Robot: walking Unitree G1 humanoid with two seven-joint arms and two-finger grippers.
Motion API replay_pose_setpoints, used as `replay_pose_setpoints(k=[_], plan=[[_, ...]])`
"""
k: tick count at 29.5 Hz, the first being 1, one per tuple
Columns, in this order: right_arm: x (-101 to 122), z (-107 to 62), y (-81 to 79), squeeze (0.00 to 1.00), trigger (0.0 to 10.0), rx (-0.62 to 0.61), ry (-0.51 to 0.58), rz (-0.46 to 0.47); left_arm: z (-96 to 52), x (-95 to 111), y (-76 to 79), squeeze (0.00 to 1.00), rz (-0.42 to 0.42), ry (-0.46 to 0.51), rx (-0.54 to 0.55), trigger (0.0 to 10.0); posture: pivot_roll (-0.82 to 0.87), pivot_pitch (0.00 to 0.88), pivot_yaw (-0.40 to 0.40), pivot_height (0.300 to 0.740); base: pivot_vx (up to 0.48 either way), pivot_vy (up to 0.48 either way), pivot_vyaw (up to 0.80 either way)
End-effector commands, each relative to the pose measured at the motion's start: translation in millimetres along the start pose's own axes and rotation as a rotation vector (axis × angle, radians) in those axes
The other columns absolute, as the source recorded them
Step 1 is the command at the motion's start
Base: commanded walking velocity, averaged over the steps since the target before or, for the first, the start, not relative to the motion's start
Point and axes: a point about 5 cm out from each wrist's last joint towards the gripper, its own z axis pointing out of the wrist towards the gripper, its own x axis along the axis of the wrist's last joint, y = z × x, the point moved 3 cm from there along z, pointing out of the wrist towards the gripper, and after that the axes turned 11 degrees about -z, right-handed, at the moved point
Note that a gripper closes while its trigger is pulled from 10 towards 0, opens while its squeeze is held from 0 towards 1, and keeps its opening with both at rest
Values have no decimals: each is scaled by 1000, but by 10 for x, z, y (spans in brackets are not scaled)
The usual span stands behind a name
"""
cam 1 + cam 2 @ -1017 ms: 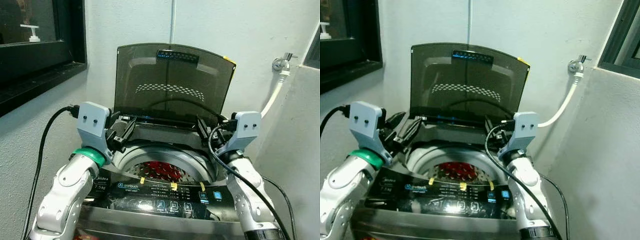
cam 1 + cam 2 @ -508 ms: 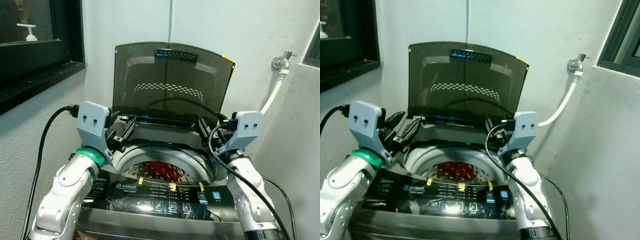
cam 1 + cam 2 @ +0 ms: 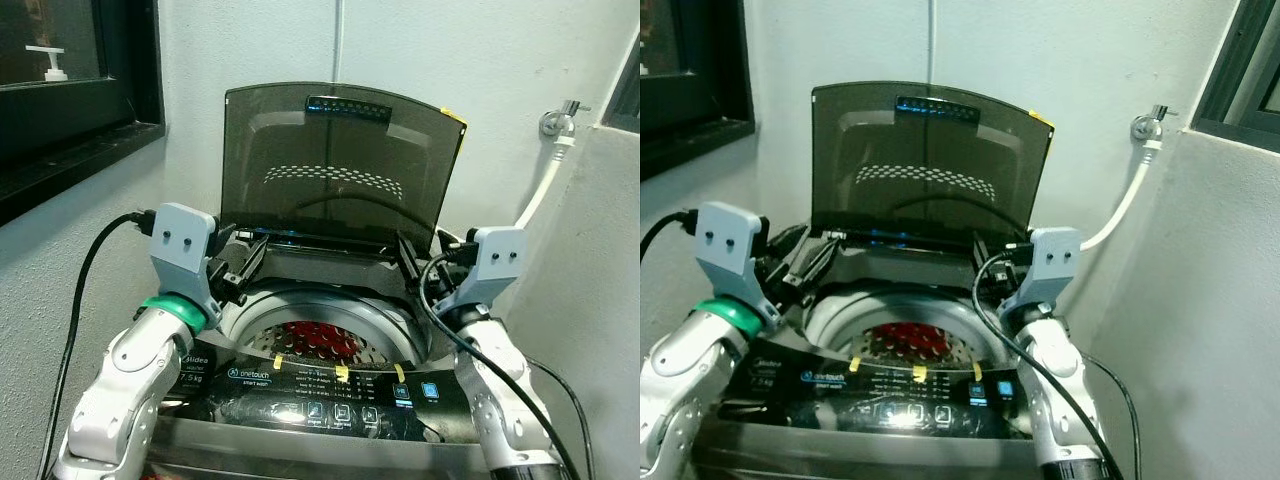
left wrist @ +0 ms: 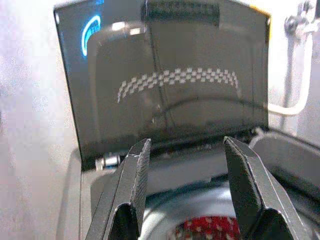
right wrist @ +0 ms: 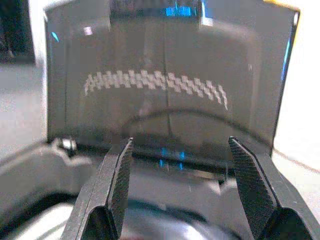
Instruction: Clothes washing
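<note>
Red clothes [image 3: 318, 338] sit down in the drum, below and between your left hand [image 3: 243, 268] and right hand [image 3: 408, 262], both spread, empty; lid [image 3: 340, 165] upright just ahead.

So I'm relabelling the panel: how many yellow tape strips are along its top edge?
3, in a row on the control panel just below the drum opening: left strip, middle strip, right strip. The arms could hide others.

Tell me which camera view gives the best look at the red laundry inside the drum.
The left eye view: the red laundry lies in plain sight down in the washer drum. The right eye view shows it similarly. The left wrist view catches a sliver; in the right wrist view I cannot make it out.
</note>
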Motion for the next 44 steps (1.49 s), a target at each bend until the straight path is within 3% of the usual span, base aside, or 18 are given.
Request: replay_pose_setpoints(k=[1,44], plan=[[-52,-34,13,0,10000,8,-25,-13,-32,-45,17,0,-13,-32,-20,10000,114,35,-36,740,0,0,0],[2,-68,9,0,10000,-22,0,-15,59,-52,82,0,-50,-20,-66,10000,21,30,17,740,0,0,0]])
